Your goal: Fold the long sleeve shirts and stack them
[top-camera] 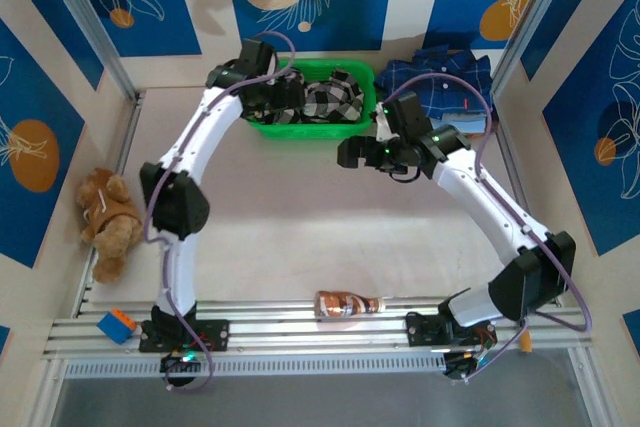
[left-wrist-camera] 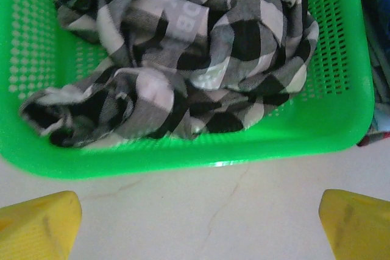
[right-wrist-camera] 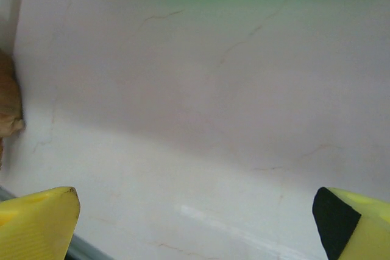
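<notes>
Left gripper (left-wrist-camera: 196, 228): fingers spread wide, nothing between them, poised at the near rim of the green plastic basket (left-wrist-camera: 183, 158), upper centre of the overhead view.

Black-and-white checked shirt (left-wrist-camera: 183, 59): crumpled inside that basket, not grasped.

Right gripper (right-wrist-camera: 195, 226): fingers spread wide and empty, over bare table (right-wrist-camera: 201, 89), below the basket's right corner in the overhead view.

Folded navy plaid shirts (top-camera: 440, 82): upper right, beside the basket.

Brown plush toy (top-camera: 108, 222): left edge.

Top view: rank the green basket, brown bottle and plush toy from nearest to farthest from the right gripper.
1. Green basket, at the back, just beyond the right gripper.
2. Brown bottle, at the near edge.
3. Plush toy, far left.
</notes>
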### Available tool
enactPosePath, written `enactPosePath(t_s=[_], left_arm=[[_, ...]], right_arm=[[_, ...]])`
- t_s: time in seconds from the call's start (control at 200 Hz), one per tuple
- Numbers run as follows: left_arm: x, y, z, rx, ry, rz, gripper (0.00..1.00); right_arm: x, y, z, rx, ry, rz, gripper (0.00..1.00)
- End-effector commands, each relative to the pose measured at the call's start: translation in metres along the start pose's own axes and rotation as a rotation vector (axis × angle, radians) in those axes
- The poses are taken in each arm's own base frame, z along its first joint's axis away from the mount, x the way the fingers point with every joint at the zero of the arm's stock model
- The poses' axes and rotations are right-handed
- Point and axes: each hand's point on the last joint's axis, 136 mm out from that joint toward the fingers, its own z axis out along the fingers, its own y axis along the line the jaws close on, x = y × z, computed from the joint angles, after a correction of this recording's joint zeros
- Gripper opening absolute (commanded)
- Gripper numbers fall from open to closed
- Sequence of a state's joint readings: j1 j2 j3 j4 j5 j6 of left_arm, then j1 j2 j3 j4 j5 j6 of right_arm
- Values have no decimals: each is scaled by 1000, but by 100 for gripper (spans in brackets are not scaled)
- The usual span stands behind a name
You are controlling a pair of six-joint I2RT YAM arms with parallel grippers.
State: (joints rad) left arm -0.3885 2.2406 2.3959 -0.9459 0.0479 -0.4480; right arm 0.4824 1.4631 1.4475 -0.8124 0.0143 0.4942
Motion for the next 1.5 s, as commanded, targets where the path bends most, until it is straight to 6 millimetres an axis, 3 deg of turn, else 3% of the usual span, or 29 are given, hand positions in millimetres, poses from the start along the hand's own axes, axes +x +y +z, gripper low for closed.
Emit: enactPosePath(t_s=[0.0, 0.095, 0.275, 0.51, 0.835, 1.02, 1.141, 1.266, 1.386, 1.496], left_arm=[[-8, -3, 5, -7, 4, -23, 100], [-12, -1, 32, 15, 1, -61, 100], [-17, 3, 61, 23, -35, -64, 100], [-2, 25, 93, -58, 2, -72, 98], [3, 52, 118, -185, -18, -32, 94], [9, 55, 134, -187, -12, -24, 90], [11, 57, 141, -191, -13, -35, 73], [-5, 45, 136, -135, -61, -31, 40], [-33, 30, 112, -81, -150, -33, 0], [-68, 12, 65, -24, -255, -17, 0]], right_arm=[[11, 17, 0, -41, 83, 18, 99], [15, 19, 1, -46, 98, 37, 99], [23, 16, -3, -48, 112, 50, 99], [21, 7, -11, -40, 98, 73, 99], [11, -2, -17, -54, 77, 113, 99], [7, -14, -20, -44, 60, 157, 99], [6, -20, -23, -37, 43, 177, 99], [7, -29, -23, -29, 29, 206, 99], [12, -43, -14, -17, 40, 263, 99], [17, -56, -6, -16, 55, 319, 99]])
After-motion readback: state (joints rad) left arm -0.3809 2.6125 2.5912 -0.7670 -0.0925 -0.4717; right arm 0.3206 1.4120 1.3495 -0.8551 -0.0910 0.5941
